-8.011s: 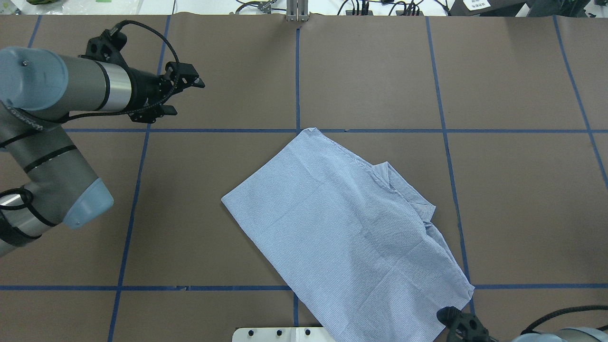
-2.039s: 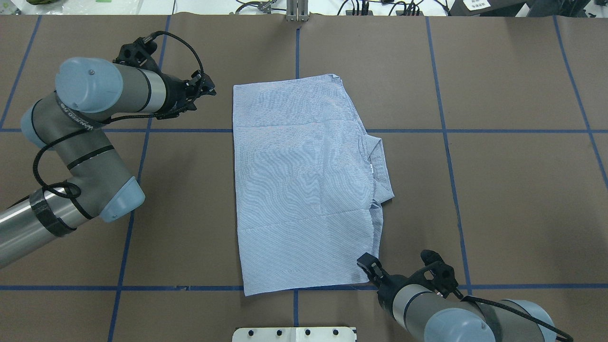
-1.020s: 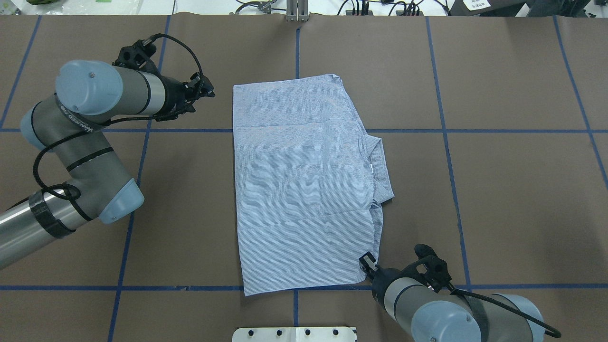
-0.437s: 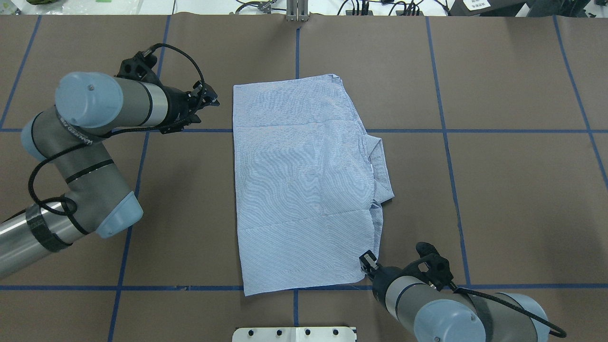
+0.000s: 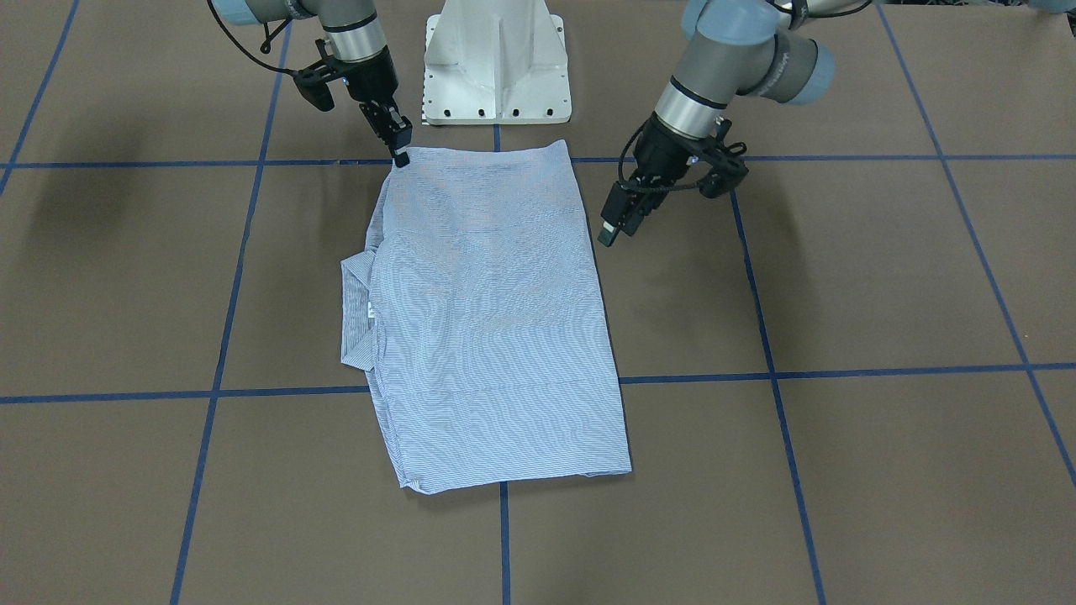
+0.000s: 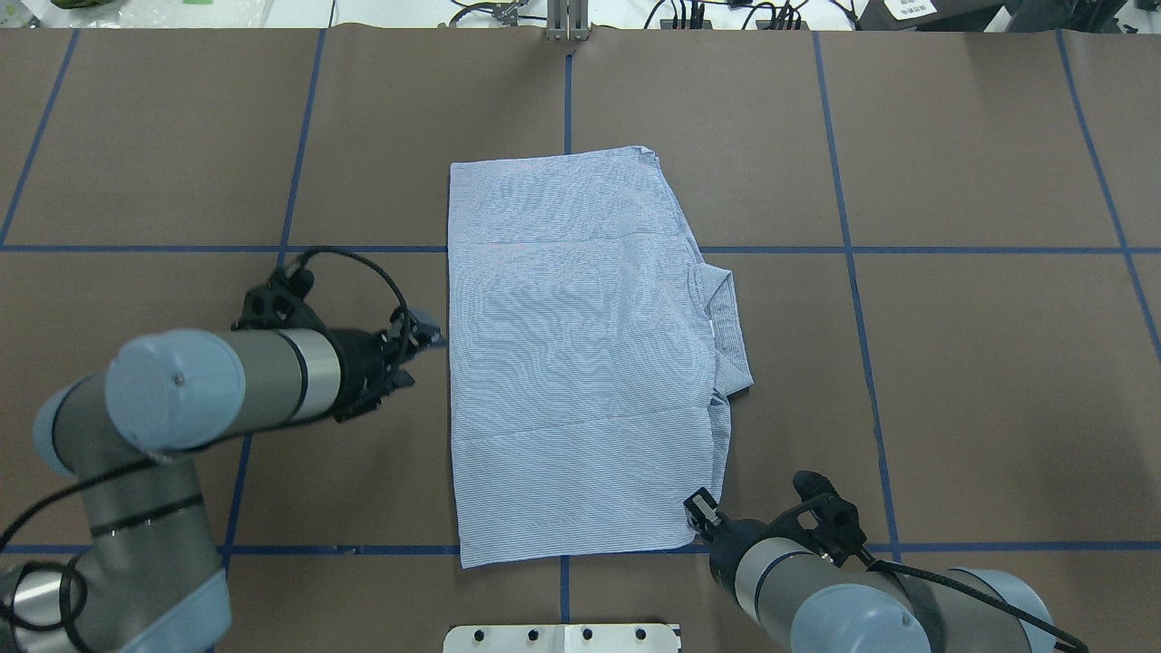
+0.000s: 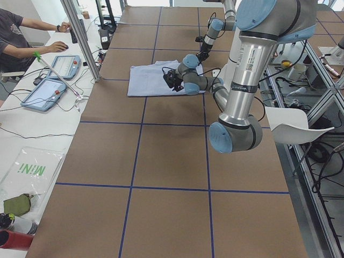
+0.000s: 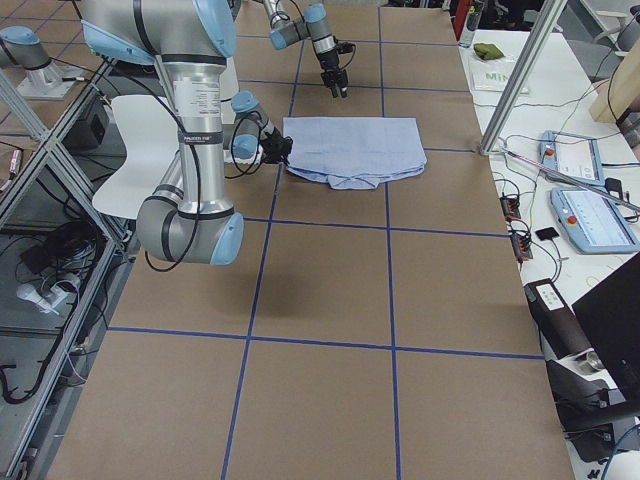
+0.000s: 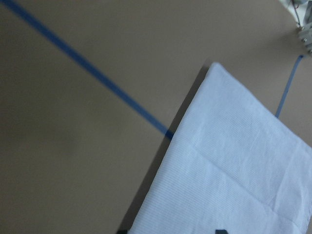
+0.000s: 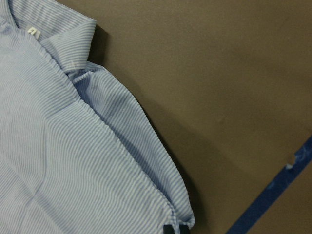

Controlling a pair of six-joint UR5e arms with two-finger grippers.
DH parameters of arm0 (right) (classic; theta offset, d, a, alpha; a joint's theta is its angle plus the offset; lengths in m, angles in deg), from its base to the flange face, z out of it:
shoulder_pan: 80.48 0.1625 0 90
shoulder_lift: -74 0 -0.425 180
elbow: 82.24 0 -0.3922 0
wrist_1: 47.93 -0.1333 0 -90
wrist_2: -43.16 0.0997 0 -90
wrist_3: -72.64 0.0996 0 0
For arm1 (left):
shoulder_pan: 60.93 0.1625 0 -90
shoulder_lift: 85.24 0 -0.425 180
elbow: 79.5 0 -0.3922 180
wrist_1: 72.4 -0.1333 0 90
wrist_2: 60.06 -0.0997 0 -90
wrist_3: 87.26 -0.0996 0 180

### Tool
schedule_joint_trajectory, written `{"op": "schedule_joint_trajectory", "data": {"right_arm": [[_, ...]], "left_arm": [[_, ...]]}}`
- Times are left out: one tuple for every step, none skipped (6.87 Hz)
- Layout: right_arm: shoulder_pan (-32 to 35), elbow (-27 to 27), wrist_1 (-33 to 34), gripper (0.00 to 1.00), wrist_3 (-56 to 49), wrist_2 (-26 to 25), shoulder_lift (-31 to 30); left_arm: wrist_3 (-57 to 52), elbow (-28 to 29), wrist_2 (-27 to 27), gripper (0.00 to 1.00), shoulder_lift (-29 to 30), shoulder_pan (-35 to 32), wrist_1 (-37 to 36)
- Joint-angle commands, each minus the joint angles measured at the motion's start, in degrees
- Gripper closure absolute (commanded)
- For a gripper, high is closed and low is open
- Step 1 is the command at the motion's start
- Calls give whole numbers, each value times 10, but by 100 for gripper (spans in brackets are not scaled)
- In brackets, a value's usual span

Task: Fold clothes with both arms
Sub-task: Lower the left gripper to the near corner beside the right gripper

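Shirt (image 6: 571, 363), blue-and-white striped: folded to a rectangle, flat at mid-counter (image 6: 998, 408), collar (image 6: 726, 317) toward the robot's right. Right end effector (image 5: 401, 156): pressed together, pinching the shirt corner nearest the robot-side edge. Left end effector (image 5: 608, 234): fingers spread, just beside the shirt's left edge, apart from it.

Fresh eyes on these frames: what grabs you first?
The striped shirt, folded to a neat rectangle at the centre of the table, collar poking out toward the robot's right. Then the arms flanking it: the right end effector appears closed on the shirt's near right corner. The left end effector hovers open just off the left edge, not touching.
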Motion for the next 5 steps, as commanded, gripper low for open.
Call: {"op": "schedule_joint_trajectory", "data": {"right_arm": [[-5, -1, 1, 100, 2, -3, 0], [-8, -1, 1, 100, 4, -4, 1], [-8, 0, 1, 100, 4, -4, 1], [-8, 0, 1, 100, 4, -4, 1], [-8, 0, 1, 100, 4, -4, 1]], "left_arm": [[83, -36, -66, 34, -10, 107, -50], [100, -38, -88, 34, -13, 142, -65], [118, -39, -100, 34, -19, 167, -79], [128, -35, -115, 36, -20, 186, -81], [129, -33, -118, 37, -20, 189, -81]]}}
